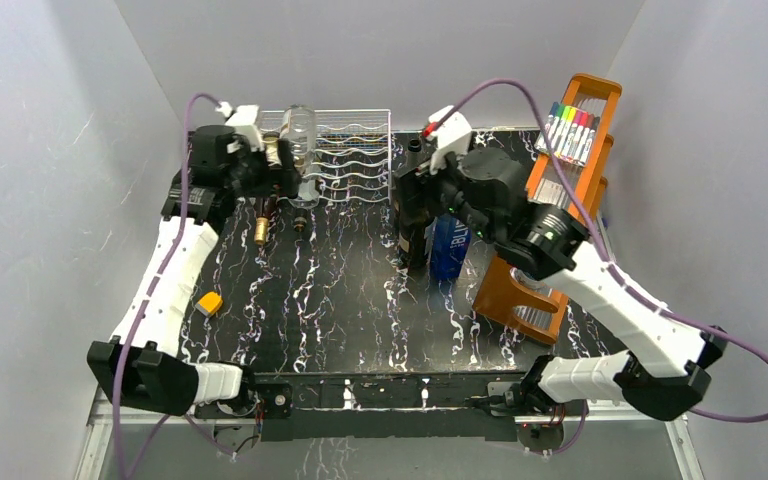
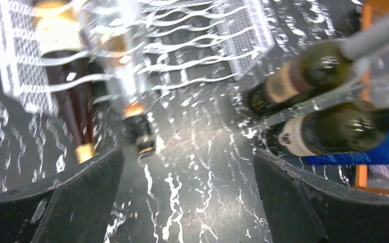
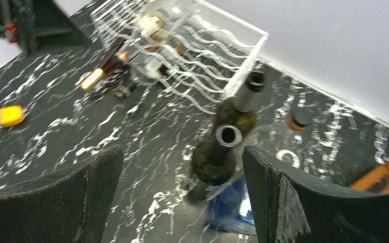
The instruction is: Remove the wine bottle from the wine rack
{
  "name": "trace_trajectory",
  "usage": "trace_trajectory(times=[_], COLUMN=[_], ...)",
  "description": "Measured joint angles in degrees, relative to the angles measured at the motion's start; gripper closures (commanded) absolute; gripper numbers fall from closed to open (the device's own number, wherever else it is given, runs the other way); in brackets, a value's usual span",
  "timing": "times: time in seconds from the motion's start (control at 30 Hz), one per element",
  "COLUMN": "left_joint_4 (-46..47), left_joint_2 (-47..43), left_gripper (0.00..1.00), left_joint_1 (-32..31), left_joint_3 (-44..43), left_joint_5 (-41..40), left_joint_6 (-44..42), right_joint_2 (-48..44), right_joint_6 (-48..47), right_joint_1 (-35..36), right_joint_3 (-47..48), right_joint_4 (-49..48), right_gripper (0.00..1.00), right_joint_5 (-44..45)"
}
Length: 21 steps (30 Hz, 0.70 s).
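1. You are working on a black table (image 1: pixel 360 310) veined with white and boxed in by plain pale walls. The wire rack (image 1: pixel 355 155) stands at the back, left of centre, and an orange wooden rack (image 1: pixel 560 200) stands at the right edge.
2. Your left gripper (image 2: pixel 187 154) hangs just in front of the wire rack's left end. Its fingers (image 2: pixel 71 202) are spread wide with nothing between them. That lines it up with the bottle necks poking out of the cradles, probably so it can close on one.
3. Your right gripper (image 3: pixel 182 149) is also spread and empty. It hovers above two dark green bottles (image 3: pixel 218 157) that stand upright beside a blue container (image 3: pixel 230 205), near the middle of the table. My guess is that this is the set-down spot, kept apart from the rack.
4. The wine bottle (image 2: pixel 76 101) lies in a cradle at the rack's left end, neck toward you. It is dark brown glass with a pale label at the far end, and its gold foil cap (image 2: pixel 84 152) overhangs the table.
5. A clear bottle (image 2: pixel 124 66) lies just beside it. Whether the two touch is lost in blur.
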<state>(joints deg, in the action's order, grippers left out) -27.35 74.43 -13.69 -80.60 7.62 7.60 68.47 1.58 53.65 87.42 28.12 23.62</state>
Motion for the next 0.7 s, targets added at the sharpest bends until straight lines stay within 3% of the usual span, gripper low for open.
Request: trace_trajectory(times=[0.1, 0.23, 0.3, 0.57, 0.7], left_joint_4=[0.3, 3.7, 7.0, 22.2, 27.1], left_joint_2=[-0.6, 0.0, 1.8, 16.6, 23.7], left_gripper=[0.02, 0.23, 0.26, 0.24, 0.33], left_joint_1=[8.6, 17.6, 20.8, 22.1, 22.1], left_joint_3=[5.0, 12.0, 14.6, 16.0, 14.6], left_joint_5=[4.0, 13.0, 18.2, 31.6, 33.4], left_joint_6=[3.6, 9.8, 13.2, 22.9, 26.1], right_joint_2=[3.8, 9.2, 12.6, 18.0, 17.5], right_joint_6=[1.5, 5.2, 7.1, 10.4, 10.6], right_joint_1=[0.0, 0.2, 0.7, 4.7, 5.1], right_joint_3=[1.0, 2.3, 3.3, 2.9, 2.9], right_joint_4=[0.2, 0.3, 0.2, 0.6, 0.0], right_gripper=[0.02, 0.02, 0.02, 0.02, 0.02], right_joint_5=[-6.2, -11.7, -13.8, -17.1, -17.4])
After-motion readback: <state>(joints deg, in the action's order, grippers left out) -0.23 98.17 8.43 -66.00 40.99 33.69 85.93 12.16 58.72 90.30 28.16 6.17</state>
